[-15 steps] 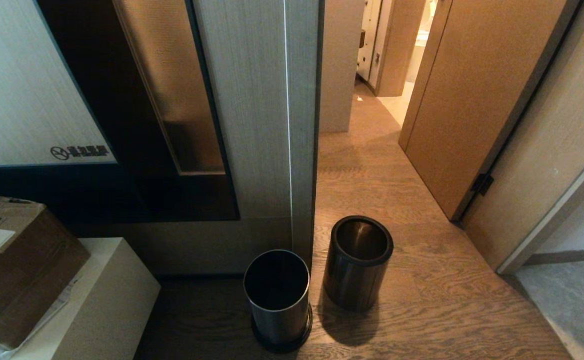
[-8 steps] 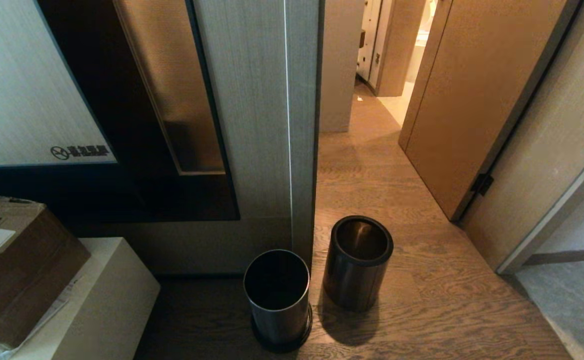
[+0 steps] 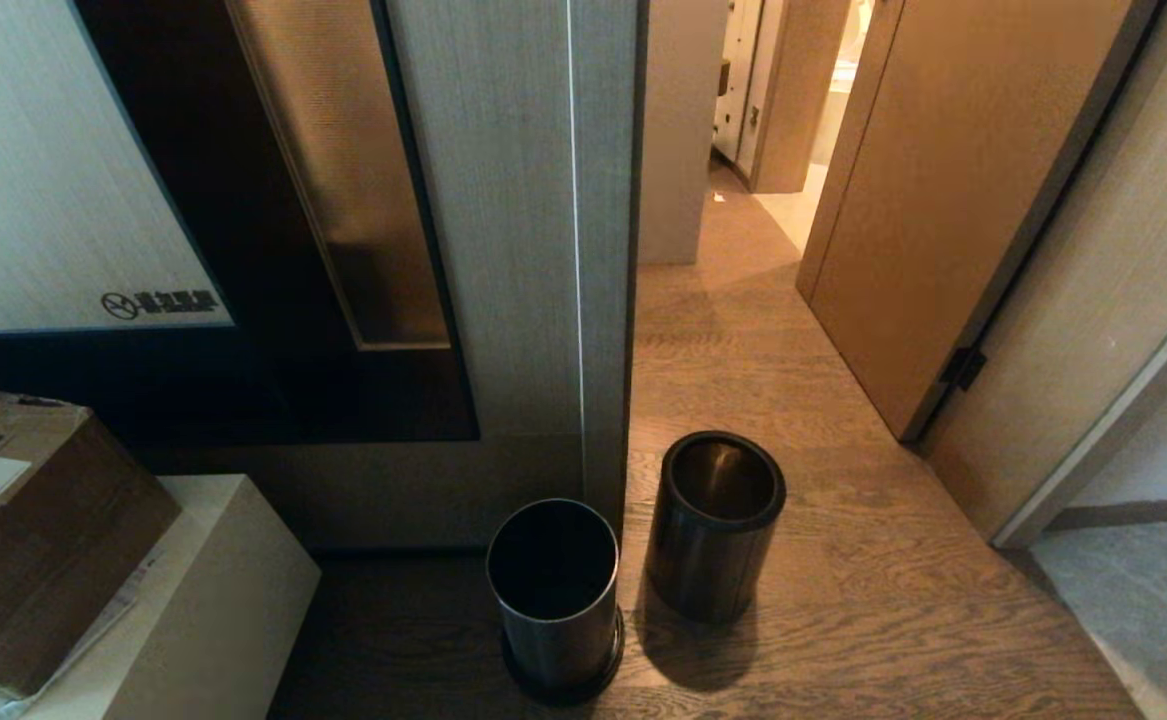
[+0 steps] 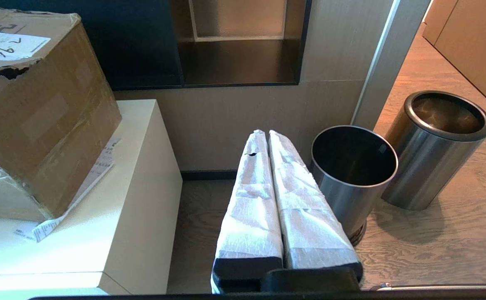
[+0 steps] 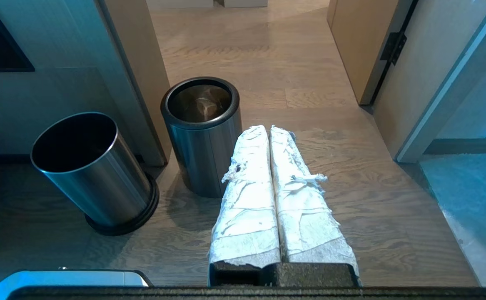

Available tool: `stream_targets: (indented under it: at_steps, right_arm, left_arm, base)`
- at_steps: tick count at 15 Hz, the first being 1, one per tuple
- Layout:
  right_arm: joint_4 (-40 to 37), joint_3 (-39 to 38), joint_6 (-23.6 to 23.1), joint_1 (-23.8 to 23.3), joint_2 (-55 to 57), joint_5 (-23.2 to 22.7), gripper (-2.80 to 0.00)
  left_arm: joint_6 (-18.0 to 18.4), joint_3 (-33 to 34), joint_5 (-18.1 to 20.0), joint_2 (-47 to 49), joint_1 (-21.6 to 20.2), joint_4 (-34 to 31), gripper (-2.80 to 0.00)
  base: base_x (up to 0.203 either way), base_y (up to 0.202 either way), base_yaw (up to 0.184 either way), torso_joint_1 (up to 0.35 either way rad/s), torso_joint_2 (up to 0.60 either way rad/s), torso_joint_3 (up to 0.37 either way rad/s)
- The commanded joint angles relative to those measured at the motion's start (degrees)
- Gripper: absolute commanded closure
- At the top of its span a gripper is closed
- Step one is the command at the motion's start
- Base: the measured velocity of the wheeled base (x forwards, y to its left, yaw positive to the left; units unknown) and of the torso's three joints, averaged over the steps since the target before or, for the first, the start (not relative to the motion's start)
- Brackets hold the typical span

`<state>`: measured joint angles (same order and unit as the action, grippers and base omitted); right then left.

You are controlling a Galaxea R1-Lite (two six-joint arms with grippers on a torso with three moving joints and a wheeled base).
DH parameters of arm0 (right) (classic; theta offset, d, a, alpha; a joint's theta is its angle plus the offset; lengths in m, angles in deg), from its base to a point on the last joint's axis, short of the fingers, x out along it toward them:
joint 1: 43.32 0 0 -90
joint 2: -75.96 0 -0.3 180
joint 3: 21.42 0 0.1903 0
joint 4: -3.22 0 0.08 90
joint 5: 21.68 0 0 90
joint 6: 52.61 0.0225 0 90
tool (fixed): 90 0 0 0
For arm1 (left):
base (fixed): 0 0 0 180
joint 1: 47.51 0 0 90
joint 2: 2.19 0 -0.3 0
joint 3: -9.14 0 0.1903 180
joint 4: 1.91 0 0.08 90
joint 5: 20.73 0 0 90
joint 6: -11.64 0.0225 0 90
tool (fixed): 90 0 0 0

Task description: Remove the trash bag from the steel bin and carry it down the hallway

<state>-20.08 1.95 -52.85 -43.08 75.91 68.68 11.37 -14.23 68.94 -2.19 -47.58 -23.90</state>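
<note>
The steel bin point(image 3: 715, 520) with the thick black rim stands on the wood-grain floor at the mouth of the hallway point(image 3: 743, 300). In the right wrist view, pale crinkled folds of the trash bag point(image 5: 201, 104) show deep inside the steel bin point(image 5: 203, 146). My right gripper point(image 5: 268, 127) hangs shut and empty just beside this bin, above the floor. My left gripper point(image 4: 266, 132) is also shut and empty, low beside a second bin point(image 4: 351, 166). Both have white-wrapped fingers. Neither arm shows in the head view.
A thin-rimmed steel bin point(image 3: 553, 590) on a black base stands left of the steel bin, against the wall panel's corner point(image 3: 603, 300). A cardboard box point(image 3: 33, 530) sits on a white cabinet point(image 3: 213, 600) at the left. An open wooden door point(image 3: 933, 220) lines the hallway's right side.
</note>
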Motion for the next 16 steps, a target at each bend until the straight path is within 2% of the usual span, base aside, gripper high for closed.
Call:
stream_targets:
  at_steps: [1,16]
  right_arm:
    - [0.0,0.0,0.0,0.0,0.0,0.0,0.00]
    - [0.0,0.0,0.0,0.0,0.0,0.0,0.00]
  left_arm:
    - [-0.1,0.6,0.0,0.0,0.0,0.0,0.00]
    - [-0.1,0.7,0.0,0.0,0.0,0.0,0.00]
  base:
    - [0.000,0.000,0.000,0.000,0.00,0.000]
    - [0.000,0.000,0.000,0.000,0.00,0.000]
